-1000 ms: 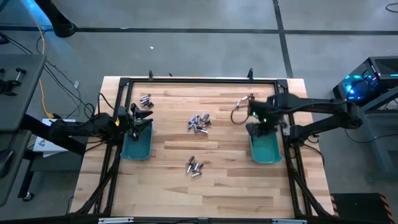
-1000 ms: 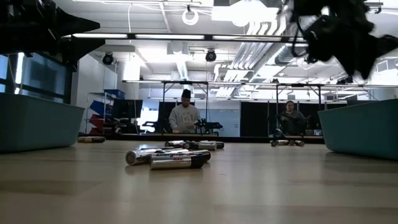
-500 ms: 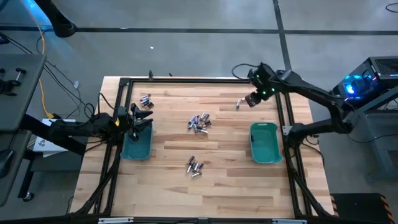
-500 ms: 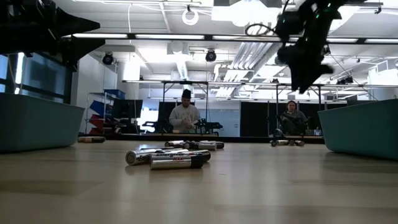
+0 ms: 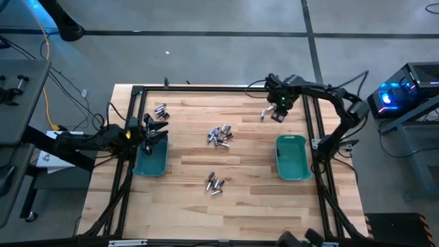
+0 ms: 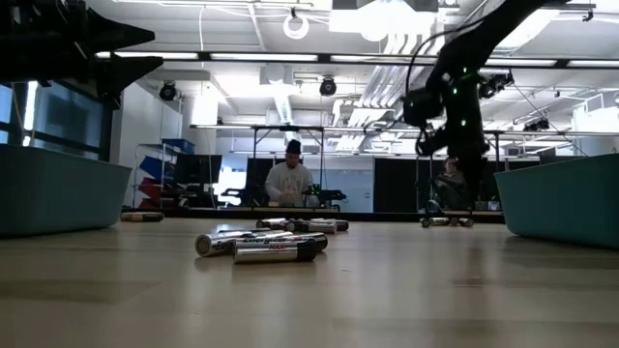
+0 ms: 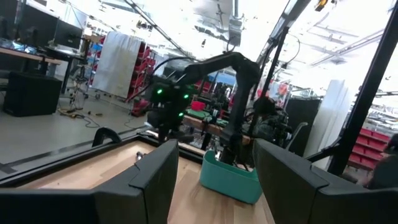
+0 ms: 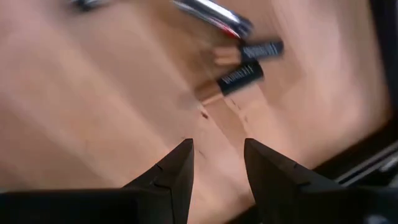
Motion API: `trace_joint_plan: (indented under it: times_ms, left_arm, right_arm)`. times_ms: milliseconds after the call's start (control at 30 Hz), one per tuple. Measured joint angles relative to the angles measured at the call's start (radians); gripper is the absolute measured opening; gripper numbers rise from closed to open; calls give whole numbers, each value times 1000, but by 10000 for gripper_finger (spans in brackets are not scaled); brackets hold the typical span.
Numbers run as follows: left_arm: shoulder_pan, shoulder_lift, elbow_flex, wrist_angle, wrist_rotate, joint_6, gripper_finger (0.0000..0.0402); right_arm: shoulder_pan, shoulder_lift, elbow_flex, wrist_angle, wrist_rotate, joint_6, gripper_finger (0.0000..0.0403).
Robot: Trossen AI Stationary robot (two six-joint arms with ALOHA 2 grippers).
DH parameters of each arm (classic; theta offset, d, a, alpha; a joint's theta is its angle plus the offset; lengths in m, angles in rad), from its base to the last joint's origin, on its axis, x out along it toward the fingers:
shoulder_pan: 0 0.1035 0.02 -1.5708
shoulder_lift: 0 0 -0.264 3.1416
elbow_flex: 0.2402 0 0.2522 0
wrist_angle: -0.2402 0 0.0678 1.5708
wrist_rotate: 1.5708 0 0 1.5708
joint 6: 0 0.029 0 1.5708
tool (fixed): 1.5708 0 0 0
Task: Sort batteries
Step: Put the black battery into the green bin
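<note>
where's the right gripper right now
In the high view the right gripper hovers over the table's far right part, beside a few batteries, beyond the right teal bin.

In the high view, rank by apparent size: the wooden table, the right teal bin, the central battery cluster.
1. wooden table, by far the largest.
2. right teal bin, mid-sized.
3. central battery cluster, smallest: its spread covers less area than the bin.

Little can be read with certainty. The two dark batteries [image 8: 249, 62] in the right wrist view carry pale lettering along their sides, too blurred to make out. In the low view the nearest batteries [image 6: 276, 249] on the surface [image 6: 387, 300] bear small red and white marks and the words "Energizer" and "MAX".
</note>
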Motion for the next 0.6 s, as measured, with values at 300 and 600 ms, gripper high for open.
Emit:
trace_joint_plan:
  times_ms: [300,600]
  left_arm:
    - [0,0,0,0,0,0,202]
    - [0,0,0,0,0,0,202]
  right_arm:
    - [-160,112,0,117,-148,311,136]
    - [-197,129,0,202,-233,390,136]
